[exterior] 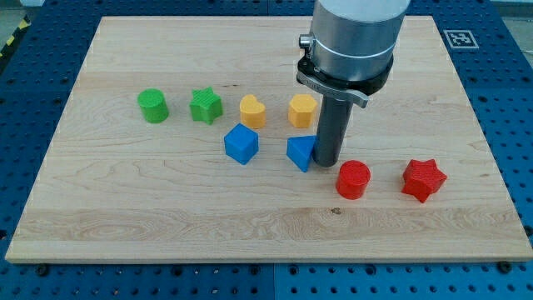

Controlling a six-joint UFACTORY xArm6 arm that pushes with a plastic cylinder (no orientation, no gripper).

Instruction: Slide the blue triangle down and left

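Blue triangle (301, 152) sitting near the middle of the wooden desk (250, 225), below the yellow hexagon (303, 110) and right of the blue cube (241, 143), with my tip (325, 162) touching or just beside its right edge; end effector only a bare rod, nothing to spread or pinch. Best done, probably, by pressing from the upper right, through the block's middle, steering toward the view's bottom left. Worth avoiding: clipping the blue cube, or glancing off a slanted face and spinning the triangle.
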